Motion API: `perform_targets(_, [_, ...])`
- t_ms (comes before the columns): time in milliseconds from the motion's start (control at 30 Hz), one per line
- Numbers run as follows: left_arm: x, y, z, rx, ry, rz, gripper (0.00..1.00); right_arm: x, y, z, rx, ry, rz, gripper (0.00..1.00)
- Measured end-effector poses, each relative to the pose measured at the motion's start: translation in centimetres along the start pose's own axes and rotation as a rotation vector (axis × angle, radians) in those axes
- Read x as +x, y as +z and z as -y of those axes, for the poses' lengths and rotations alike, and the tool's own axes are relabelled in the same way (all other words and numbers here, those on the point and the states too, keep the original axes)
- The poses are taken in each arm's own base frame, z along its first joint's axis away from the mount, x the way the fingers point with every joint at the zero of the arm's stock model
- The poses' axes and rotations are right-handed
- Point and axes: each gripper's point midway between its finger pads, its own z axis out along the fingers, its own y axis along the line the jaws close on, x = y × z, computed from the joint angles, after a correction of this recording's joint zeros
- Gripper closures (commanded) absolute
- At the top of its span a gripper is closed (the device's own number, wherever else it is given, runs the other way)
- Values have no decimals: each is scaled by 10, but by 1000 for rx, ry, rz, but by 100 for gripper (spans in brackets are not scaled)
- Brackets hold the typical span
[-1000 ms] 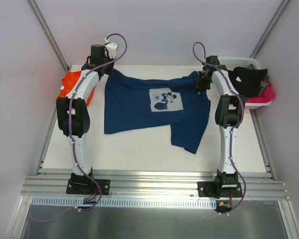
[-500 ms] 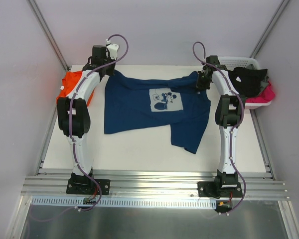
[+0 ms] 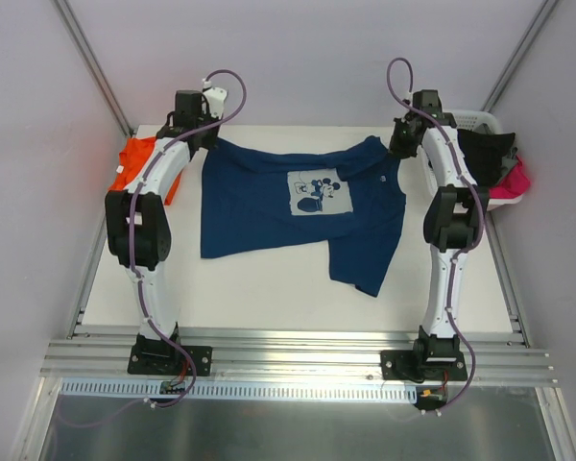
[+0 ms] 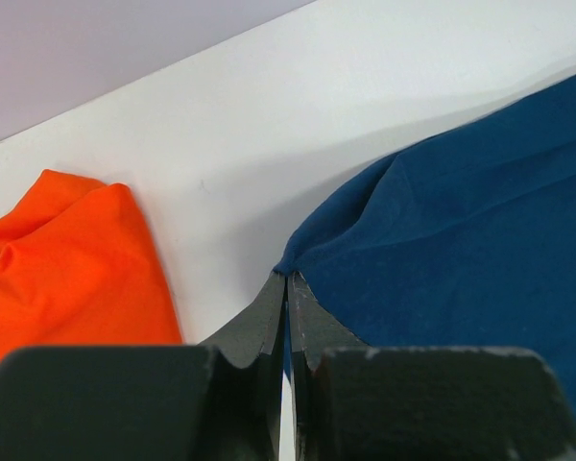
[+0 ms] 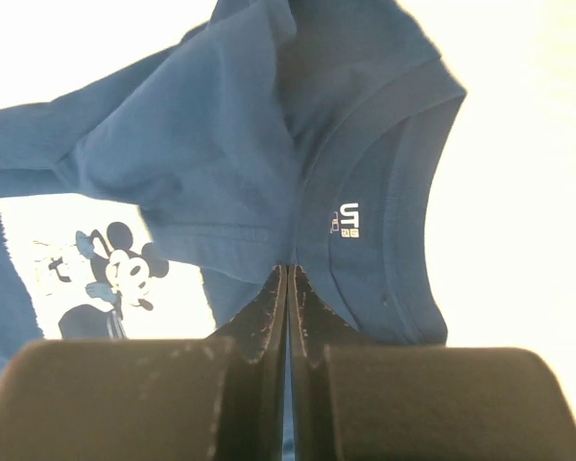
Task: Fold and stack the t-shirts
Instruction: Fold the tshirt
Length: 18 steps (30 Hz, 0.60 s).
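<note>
White table (image 3: 269,288) with pale walls on three sides, both arms reaching to its far edge.

Far left: orange t-shirt (image 3: 134,163) bunched at the table's left edge, partly under the left arm. Not flat, and I can't tell if it's folded. In the left wrist view a strip of bare table separates it from the navy one, so they're near but not touching.

Left hand (image 3: 204,144) sits at the far-left corner of the navy t-shirt (image 3: 259,206). Its fingers are pressed together with a sliver of blue cloth between them, so it's pinching that corner, which looks like the hem end.

Navy shirt is spread front up, pale print (image 3: 319,192) showing. Its long axis runs left-right across the far half of the table, hem left and collar right. One flap (image 3: 365,259) trails toward the near side and the cloth is wrinkled, not squared.

Right hand (image 3: 400,142) is at the far-right end, fingers closed on cloth just beside the collar, with the neck label visible in the wrist view.

Further right: white basket (image 3: 461,117) holding dark and pink clothes.

Judgement: this is a spreading step and no fold is made yet. The far edge spans the two hands and the body lies nearward of both, so the arms must move together. An uneven pull would skew it.
</note>
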Motion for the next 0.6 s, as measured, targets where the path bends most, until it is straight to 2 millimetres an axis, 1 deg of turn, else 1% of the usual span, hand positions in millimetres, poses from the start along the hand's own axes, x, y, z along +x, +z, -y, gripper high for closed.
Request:
perform_targets(167, [1,-1,-5,-7,4,-1,100,-13,-19,0,-2,3,41,99])
perform_targets(267, [2,-1,-9,-14,6,-2,100,-15,-21,0,-2,3,48,100])
perform_targets(467, [6,-4,-28,-59,7,-12,100,-15,-22,0,-3,3,49,100])
perform_targets(600, [9,-7,-31,-68,9,-18,100,-18,-32,-3,-6,8,61,100])
